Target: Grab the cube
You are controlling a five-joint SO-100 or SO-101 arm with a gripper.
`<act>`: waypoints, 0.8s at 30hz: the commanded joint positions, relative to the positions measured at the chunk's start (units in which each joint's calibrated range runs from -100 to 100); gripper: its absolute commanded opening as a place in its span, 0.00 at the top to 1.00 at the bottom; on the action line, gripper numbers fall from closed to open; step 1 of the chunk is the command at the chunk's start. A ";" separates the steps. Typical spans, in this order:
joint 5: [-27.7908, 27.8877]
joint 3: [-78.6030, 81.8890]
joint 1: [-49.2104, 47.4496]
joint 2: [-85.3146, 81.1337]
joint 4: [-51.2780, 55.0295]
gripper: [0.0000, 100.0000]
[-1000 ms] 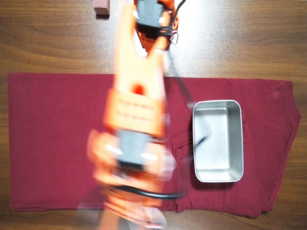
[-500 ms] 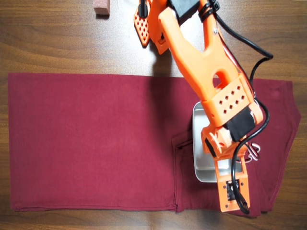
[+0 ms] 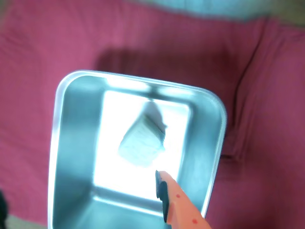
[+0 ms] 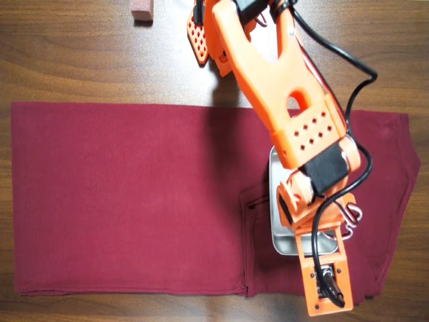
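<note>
In the wrist view the cube (image 3: 141, 143) is a pale, blurred block inside the metal tray (image 3: 71, 157), over the bright tray floor. Only one orange finger (image 3: 175, 205) of my gripper (image 3: 158, 181) shows, rising from the bottom edge just below and to the right of the cube. No second finger is in view and nothing shows clamped against the cube, so the gripper looks open. In the overhead view the orange arm (image 4: 288, 114) reaches over the tray (image 4: 275, 201) and hides the cube and the fingers.
The tray rests on a dark red cloth (image 4: 120, 201) spread over a wooden table (image 4: 67, 54). A fold in the cloth (image 4: 244, 248) runs just left of the tray. A reddish-brown block (image 4: 142, 10) lies at the table's far edge.
The arm swung from the middle of the cloth rightward to over the tray. In the last half second it shifted only slightly.
</note>
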 commanded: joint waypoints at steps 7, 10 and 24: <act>9.91 30.89 26.56 -33.82 -31.17 1.00; 11.87 56.47 34.53 -54.86 -34.76 1.00; 8.50 89.88 35.87 -92.41 0.74 1.00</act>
